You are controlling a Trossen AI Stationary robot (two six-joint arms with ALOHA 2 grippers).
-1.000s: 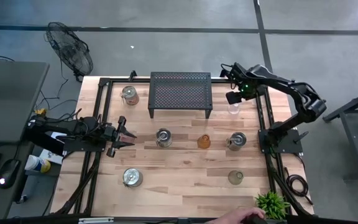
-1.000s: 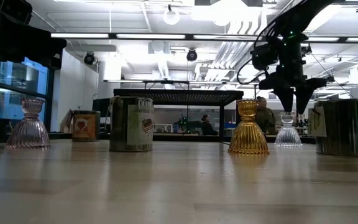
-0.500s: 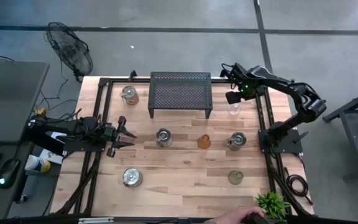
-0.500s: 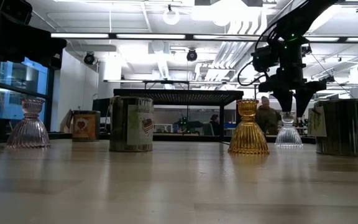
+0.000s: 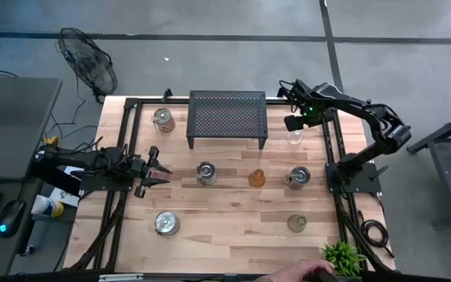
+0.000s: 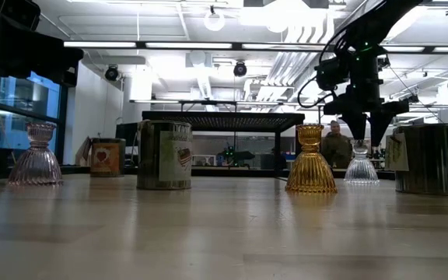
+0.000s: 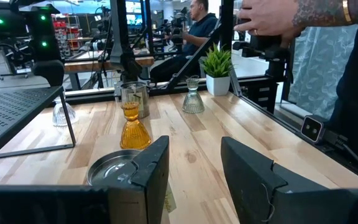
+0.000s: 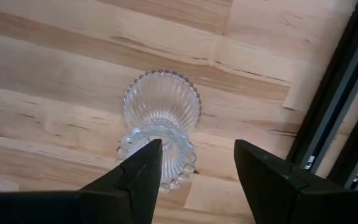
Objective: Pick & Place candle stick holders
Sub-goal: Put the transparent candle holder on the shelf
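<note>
Right gripper (image 8: pixel 191 177) hovers directly over clear glass holder (image 8: pixel 161 118) standing beside black stand (image 5: pixel 227 117), fingers spread, nothing grasped, likely lined up for pickup. Left gripper (image 5: pixel 160 169) waits at table's left side, fingers apart, empty.

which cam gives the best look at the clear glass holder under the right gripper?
Right wrist view: the clear glass holder shows clearly, ribbed and upright, below the open right gripper. High view shows only a small pale spot. Low view shows its side profile, far off. Left wrist view shows it small beside the black stand.
</note>
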